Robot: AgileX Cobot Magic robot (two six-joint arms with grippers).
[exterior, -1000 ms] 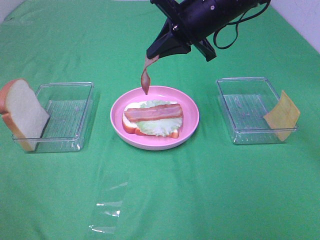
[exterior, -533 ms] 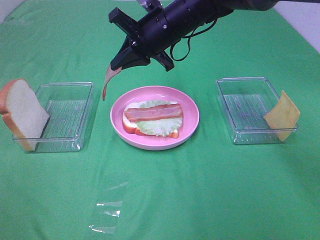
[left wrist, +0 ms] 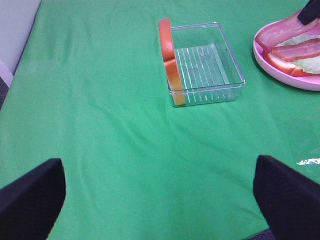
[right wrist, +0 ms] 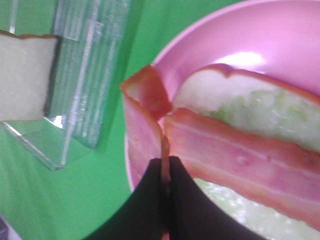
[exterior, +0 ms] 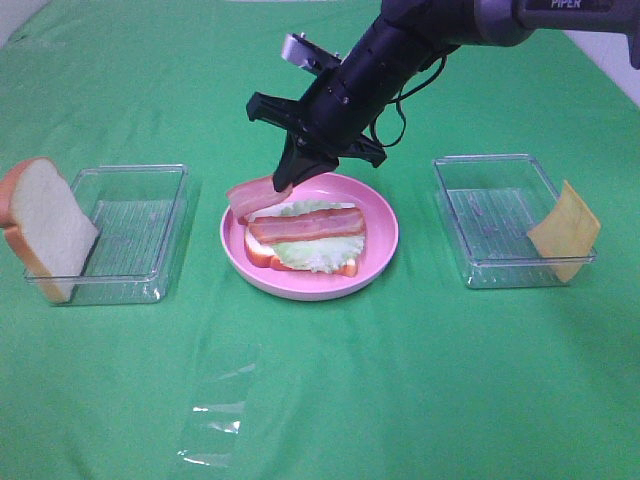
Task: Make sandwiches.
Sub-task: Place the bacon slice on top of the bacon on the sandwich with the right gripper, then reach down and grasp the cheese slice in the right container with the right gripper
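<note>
Your right gripper (exterior: 290,183) is clamped on one end of a bacon strip (exterior: 255,197). The strip slopes down from its tips onto the pink plate (exterior: 385,235) at the centre of the tabletop (exterior: 400,380), touching the sandwich (exterior: 305,240) on its far-left side. Half a second ago the strip dangled clear of the plate. Your left gripper (left wrist: 157,167) stands spread wide

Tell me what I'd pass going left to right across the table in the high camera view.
bread slice → clear tray it leans against → pink plate holding the half-built sandwich → second clear tray → cheese square propped at that tray's right edge.
</note>
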